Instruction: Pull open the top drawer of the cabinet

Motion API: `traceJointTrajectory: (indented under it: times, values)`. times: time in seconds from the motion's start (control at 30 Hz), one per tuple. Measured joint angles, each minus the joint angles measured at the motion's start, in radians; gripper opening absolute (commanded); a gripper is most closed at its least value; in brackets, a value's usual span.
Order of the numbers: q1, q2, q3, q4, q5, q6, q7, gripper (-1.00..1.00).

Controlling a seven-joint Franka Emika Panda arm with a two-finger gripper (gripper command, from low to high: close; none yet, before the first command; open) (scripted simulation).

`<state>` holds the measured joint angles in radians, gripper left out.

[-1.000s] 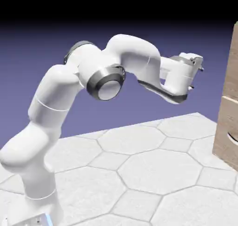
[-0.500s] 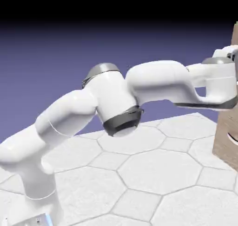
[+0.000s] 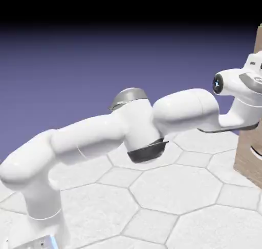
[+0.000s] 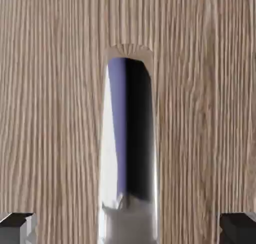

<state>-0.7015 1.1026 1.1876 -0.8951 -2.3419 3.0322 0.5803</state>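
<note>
Pincer (image 4: 127, 228) tips stood apart, one either side of the metal handle (image 4: 137, 138) on the top drawer (image 4: 60, 112), at the scene's right. I judged it best to close centrally, then draw straight back, without twisting.

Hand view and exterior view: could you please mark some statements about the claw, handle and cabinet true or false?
1. The claw is open, its fingertips wide apart. True.
2. The handle is dull wood. False: it is shiny and reflective.
3. The wooden front shows on both sides of the handle. True.
4. Both fingertips touch the handle. False: a gap shows on each side.
5. The cabinet stands at the exterior view's right. True.
</note>
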Motion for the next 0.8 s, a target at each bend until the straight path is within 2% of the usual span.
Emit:
traceJointTrajectory:
  times: [0.33, 0.8]
  values:
    - [-0.26, -0.084, 0.168, -0.362, -0.261, -0.121, 0.255, -1.0]
    - [-0.689, -0.169, 0.424, -0.869, -0.381, -0.259, 0.435, -1.0]
